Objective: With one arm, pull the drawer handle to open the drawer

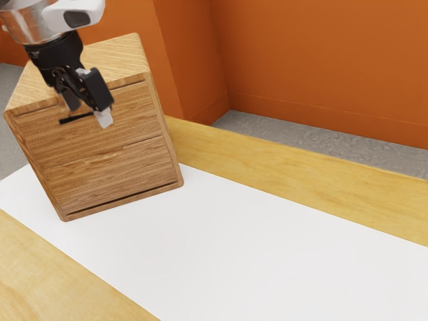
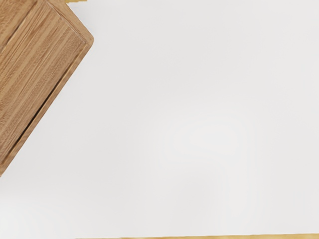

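A wooden cabinet [image 1: 100,150] stands on the white mat at the exterior view's left, with two drawer fronts. The upper drawer [image 1: 127,117] carries a short black handle [image 1: 75,119], and its front looks flush with the cabinet face. My black gripper [image 1: 87,111] hangs in front of that upper drawer, just above and to the right of the handle. Its fingers stand apart, and one white fingertip pad [image 1: 102,120] shows beside the handle with nothing held between the fingers. A lower corner of the cabinet [image 2: 35,79] appears in the wrist view.
The white mat [image 1: 221,254] lies across a wooden table [image 1: 301,174]. Orange walls [image 1: 321,53] and a grey floor strip [image 1: 321,137] lie behind it. White mat [image 2: 199,124] stretches out below my hand in front of the cabinet.
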`<state>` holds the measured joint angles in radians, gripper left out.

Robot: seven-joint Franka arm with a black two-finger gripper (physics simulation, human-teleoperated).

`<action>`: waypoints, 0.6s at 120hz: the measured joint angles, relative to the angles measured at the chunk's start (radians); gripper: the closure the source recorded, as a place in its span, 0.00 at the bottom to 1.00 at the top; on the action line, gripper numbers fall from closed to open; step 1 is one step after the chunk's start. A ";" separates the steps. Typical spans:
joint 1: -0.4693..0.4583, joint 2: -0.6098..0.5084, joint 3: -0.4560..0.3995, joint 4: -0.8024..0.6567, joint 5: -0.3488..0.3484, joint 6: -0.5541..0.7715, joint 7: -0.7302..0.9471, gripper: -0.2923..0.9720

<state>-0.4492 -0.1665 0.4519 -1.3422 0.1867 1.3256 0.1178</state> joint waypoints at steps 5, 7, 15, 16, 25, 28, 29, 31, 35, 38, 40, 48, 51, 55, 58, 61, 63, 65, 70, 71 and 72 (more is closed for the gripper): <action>0.002 0.000 0.005 0.000 -0.002 0.025 0.006 0.23; 0.002 -0.001 0.006 0.000 -0.002 0.033 0.008 0.23; 0.000 -0.002 0.003 0.000 0.000 0.059 0.017 0.23; -0.001 -0.003 0.005 0.000 0.000 0.062 0.018 0.23; 0.007 -0.007 0.004 0.013 -0.013 0.084 0.028 0.23; 0.002 -0.005 -0.013 0.023 -0.013 0.091 0.034 0.23; 0.000 -0.005 -0.018 0.026 -0.012 0.093 0.037 0.23; -0.004 -0.004 -0.025 0.030 -0.012 0.100 0.045 0.23; -0.009 -0.003 -0.032 0.035 -0.010 0.114 0.067 0.23; -0.008 -0.003 -0.034 0.036 -0.009 0.119 0.083 0.23; -0.006 -0.003 -0.033 0.034 -0.007 0.121 0.093 0.23; 0.007 -0.016 -0.036 -0.018 0.032 0.134 0.128 0.23; 0.008 -0.020 -0.037 -0.038 0.046 0.141 0.140 0.23; 0.009 -0.031 -0.038 -0.068 0.060 0.151 0.155 0.23; 0.009 -0.050 -0.039 -0.102 0.069 0.161 0.166 0.23; 0.011 -0.067 -0.042 -0.130 0.077 0.171 0.176 0.23; 0.012 -0.075 -0.047 -0.142 0.081 0.175 0.183 0.23; 0.014 -0.082 -0.062 -0.154 0.087 0.179 0.189 0.23; 0.010 -0.092 -0.089 -0.175 0.099 0.185 0.205 0.23; 0.009 -0.094 -0.093 -0.177 0.101 0.186 0.207 0.23; 0.009 -0.097 -0.096 -0.180 0.103 0.187 0.210 0.23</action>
<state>-0.4404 -0.2639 0.3558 -1.5218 0.2899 1.5123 0.3283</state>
